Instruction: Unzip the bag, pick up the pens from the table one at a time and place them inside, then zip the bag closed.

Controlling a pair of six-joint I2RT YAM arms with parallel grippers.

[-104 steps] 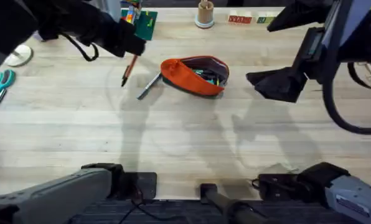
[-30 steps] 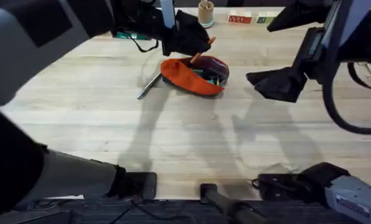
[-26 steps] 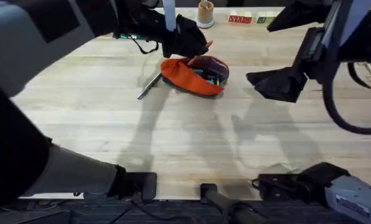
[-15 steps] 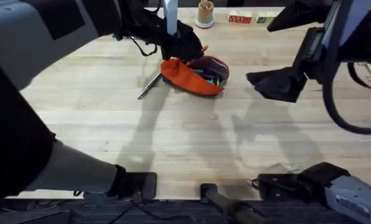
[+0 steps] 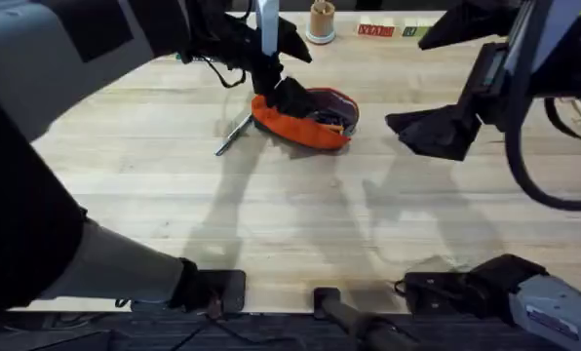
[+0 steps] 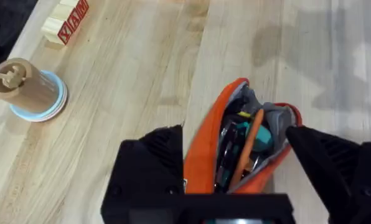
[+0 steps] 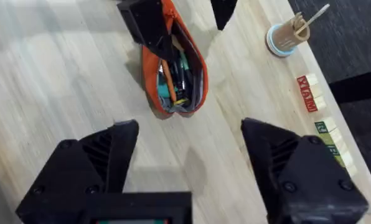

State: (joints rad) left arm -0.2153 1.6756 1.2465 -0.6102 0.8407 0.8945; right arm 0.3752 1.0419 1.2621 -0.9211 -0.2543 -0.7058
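The orange bag [image 5: 308,119] lies unzipped at the far middle of the table [image 5: 271,214]. In the left wrist view the orange pen [image 6: 248,148] rests inside the bag [image 6: 204,162] among other items; the pen [image 7: 167,70] also shows in the right wrist view. My left gripper [image 5: 290,73] hangs open over the bag's left end, its fingers [image 6: 154,155] straddling the opening and holding nothing. The grey pen [image 5: 234,135] lies on the wood just left of the bag. My right gripper [image 5: 432,132] hovers open and empty to the right of the bag [image 7: 173,62].
A wooden cup on a blue coaster [image 5: 321,21] and letter blocks [image 5: 375,30] stand along the far edge behind the bag. The left arm stretches across the left half of the table. Bare wood spreads in front of the bag.
The left gripper carried the orange pen from the table over to the bag, lowered it and opened. The pen now lies inside the bag. The right arm stayed still.
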